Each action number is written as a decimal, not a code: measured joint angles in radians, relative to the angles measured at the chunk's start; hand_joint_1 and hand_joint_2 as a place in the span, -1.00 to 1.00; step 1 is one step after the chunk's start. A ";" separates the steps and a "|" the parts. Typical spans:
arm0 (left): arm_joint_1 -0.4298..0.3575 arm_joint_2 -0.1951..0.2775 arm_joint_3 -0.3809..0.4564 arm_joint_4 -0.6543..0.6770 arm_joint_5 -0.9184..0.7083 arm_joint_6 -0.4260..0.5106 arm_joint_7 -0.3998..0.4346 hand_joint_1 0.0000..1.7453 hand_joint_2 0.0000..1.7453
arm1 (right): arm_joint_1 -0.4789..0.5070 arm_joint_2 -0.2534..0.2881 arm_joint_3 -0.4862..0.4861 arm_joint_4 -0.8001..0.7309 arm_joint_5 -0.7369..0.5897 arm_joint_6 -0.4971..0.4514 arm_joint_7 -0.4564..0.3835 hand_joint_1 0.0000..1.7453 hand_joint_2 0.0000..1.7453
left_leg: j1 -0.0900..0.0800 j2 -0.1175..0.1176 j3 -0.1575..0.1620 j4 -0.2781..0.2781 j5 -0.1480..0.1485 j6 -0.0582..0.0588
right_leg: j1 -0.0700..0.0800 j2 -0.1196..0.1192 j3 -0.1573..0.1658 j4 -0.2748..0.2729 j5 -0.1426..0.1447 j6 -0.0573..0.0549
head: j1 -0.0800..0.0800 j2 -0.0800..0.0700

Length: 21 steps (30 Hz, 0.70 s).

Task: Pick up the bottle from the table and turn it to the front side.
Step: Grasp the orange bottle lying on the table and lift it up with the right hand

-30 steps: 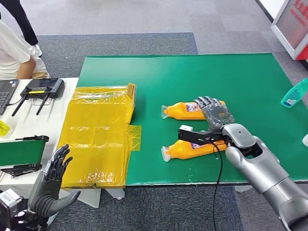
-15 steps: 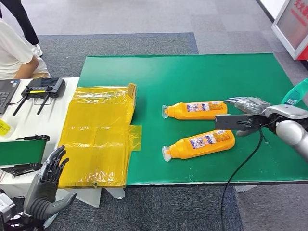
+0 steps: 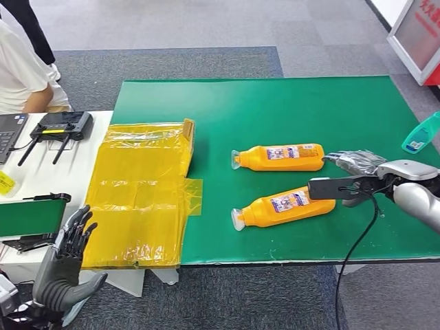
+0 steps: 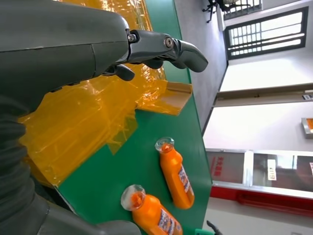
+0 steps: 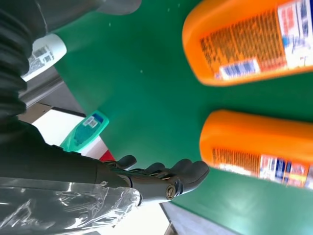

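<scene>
Two orange bottles lie on their sides on the green mat [image 3: 249, 110], caps pointing left: a far bottle [image 3: 280, 157] and a near bottle [image 3: 285, 205]. Both carry labels facing up. My right hand [image 3: 358, 163] hovers just right of their bases, fingers stretched out and holding nothing. In the right wrist view the fingers [image 5: 166, 178] lie apart from the far bottle [image 5: 262, 142] and the near bottle [image 5: 251, 41]. My left hand [image 3: 70, 258] hangs low off the table's front left, fingers spread, empty. The left wrist view has its fingers [image 4: 162, 49] apart from both bottles [image 4: 177, 171].
A crumpled yellow plastic sheet [image 3: 140, 192] covers the mat's left end. A teal bottle [image 3: 420, 134] lies at the far right edge. On the white side table are a black controller [image 3: 61, 126] and a laptop. A person [image 3: 20, 69] sits at far left.
My right hand has pulled off the two bottles to the right and now hovers past their bases. The bottles stay lying on the mat. My left hand has barely moved.
</scene>
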 joint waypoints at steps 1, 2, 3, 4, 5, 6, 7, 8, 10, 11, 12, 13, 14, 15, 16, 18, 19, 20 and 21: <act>-0.001 0.002 -0.002 0.000 0.001 0.002 0.001 -1.00 1.00 | 0.004 0.002 0.011 0.005 0.000 -0.008 -0.001 -1.00 1.00 | 0.000 0.000 0.000 0.000 0.000 0.000 | 0.000 0.000 0.000 0.000 0.000 0.000 | 0.000 0.000; -0.003 0.004 -0.004 0.000 0.001 0.004 0.002 -1.00 1.00 | 0.009 0.005 0.021 0.011 0.000 -0.014 -0.002 -1.00 1.00 | 0.000 0.000 0.000 0.000 0.000 0.000 | 0.000 0.000 0.000 0.000 0.000 0.000 | 0.000 0.000; -0.005 0.006 -0.006 0.001 0.002 0.007 0.003 -1.00 1.00 | 0.015 0.010 0.029 0.018 0.000 -0.020 -0.004 -1.00 1.00 | 0.000 0.000 0.000 0.000 0.000 0.000 | 0.000 0.000 0.000 0.000 0.000 0.000 | 0.000 0.000; -0.007 0.008 -0.008 0.001 0.002 0.009 0.004 -1.00 1.00 | 0.020 0.014 0.037 0.024 0.000 -0.024 -0.005 -1.00 1.00 | 0.000 0.000 0.000 0.000 0.000 0.000 | 0.000 0.000 0.000 0.000 0.000 0.000 | 0.000 0.000; -0.008 0.010 -0.010 0.002 0.003 0.011 0.005 -1.00 1.00 | 0.024 0.019 0.045 0.030 0.001 -0.028 -0.005 -1.00 1.00 | 0.000 0.000 0.000 0.000 0.000 0.000 | 0.000 0.000 0.000 0.000 0.000 0.000 | 0.000 0.000; -0.009 0.012 -0.012 0.002 0.004 0.012 0.006 -1.00 1.00 | 0.027 0.022 0.051 0.034 0.001 -0.030 -0.006 -1.00 1.00 | 0.000 0.000 0.000 0.000 0.000 0.000 | 0.000 0.000 0.000 0.000 0.000 0.000 | 0.000 0.000; -0.010 0.013 -0.013 0.002 0.004 0.014 0.006 -1.00 1.00 | 0.028 0.025 0.058 0.038 0.001 -0.032 -0.006 -1.00 1.00 | 0.000 0.000 0.000 0.000 0.000 0.000 | 0.000 0.000 0.000 0.000 0.000 0.000 | 0.000 0.000; -0.011 0.014 -0.014 0.003 0.005 0.014 0.006 -1.00 1.00 | 0.029 0.027 0.063 0.042 0.001 -0.033 -0.006 -1.00 1.00 | 0.000 0.000 0.000 0.000 0.000 0.000 | 0.000 0.000 0.000 0.000 0.000 0.000 | 0.000 0.000; -0.012 0.016 -0.014 0.003 0.005 0.014 0.006 -1.00 1.00 | 0.029 0.031 0.073 0.047 0.001 -0.034 -0.006 -1.00 1.00 | 0.000 0.000 0.000 0.000 0.000 0.000 | 0.000 0.000 0.000 0.000 0.000 0.000 | 0.000 0.000; -0.012 0.017 -0.015 0.003 0.006 0.014 0.007 -1.00 1.00 | 0.029 0.034 0.077 0.050 0.001 -0.035 -0.006 -1.00 1.00 | 0.000 0.000 0.000 0.000 0.000 0.000 | 0.000 0.000 0.000 0.000 0.000 0.000 | 0.000 0.000; -0.013 0.019 -0.015 0.004 0.007 0.014 0.008 -1.00 1.00 | 0.030 0.037 0.081 0.054 0.001 -0.037 -0.006 -1.00 1.00 | 0.000 0.000 0.000 0.000 0.000 0.000 | 0.000 0.000 0.000 0.000 0.000 0.000 | 0.000 0.000; -0.014 0.020 -0.017 0.005 0.009 0.014 0.009 -1.00 1.00 | 0.031 0.043 0.084 0.059 0.002 -0.038 -0.006 -1.00 1.00 | 0.000 0.000 0.000 0.000 0.000 0.000 | 0.000 0.000 0.000 0.000 0.000 0.000 | 0.000 0.000; -0.015 0.022 -0.018 0.007 0.010 0.015 0.009 -1.00 1.00 | 0.033 0.050 0.088 0.065 0.003 -0.041 -0.006 -1.00 1.00 | 0.000 0.000 0.000 0.000 0.000 0.000 | 0.000 0.000 0.000 0.000 0.000 0.000 | 0.000 0.000; -0.016 0.025 -0.021 0.008 0.012 0.015 0.009 -1.00 1.00 | 0.037 0.059 0.090 0.073 0.008 -0.046 -0.006 -1.00 1.00 | 0.000 0.000 0.000 0.000 0.000 0.000 | 0.000 0.000 0.000 0.000 0.000 0.000 | 0.000 0.000; -0.017 0.027 -0.023 0.010 0.014 0.015 0.010 -1.00 1.00 | 0.041 0.070 0.094 0.084 0.016 -0.053 -0.006 -1.00 1.00 | 0.000 0.000 0.000 0.000 0.000 0.000 | 0.000 0.000 0.000 0.000 0.000 0.000 | 0.000 0.000; -0.021 0.032 -0.033 0.014 0.017 0.015 0.014 -1.00 1.00 | 0.055 0.103 0.100 0.121 0.041 -0.075 -0.005 -1.00 1.00 | 0.000 0.000 0.000 0.000 0.000 0.000 | 0.000 0.000 0.000 0.000 0.000 0.000 | 0.000 0.000; -0.025 0.035 -0.040 0.017 0.017 0.016 0.018 -1.00 1.00 | 0.063 0.123 0.101 0.145 0.055 -0.089 -0.005 -1.00 1.00 | 0.000 0.000 0.000 0.000 0.000 0.000 | 0.000 0.000 0.000 0.000 0.000 0.000 | 0.000 0.000; -0.028 0.038 -0.048 0.020 0.016 0.017 0.023 -1.00 1.00 | 0.072 0.140 0.102 0.166 0.068 -0.102 -0.005 -1.00 1.00 | 0.000 0.000 0.000 0.000 0.000 0.000 | 0.000 0.000 0.000 0.000 0.000 0.000 | 0.000 0.000; -0.030 0.040 -0.057 0.022 0.014 0.020 0.027 -1.00 1.00 | 0.081 0.156 0.102 0.184 0.079 -0.114 -0.006 -1.00 1.00 | 0.000 0.000 0.000 0.000 0.001 0.000 | 0.000 0.000 0.000 0.000 0.000 0.000 | 0.000 0.000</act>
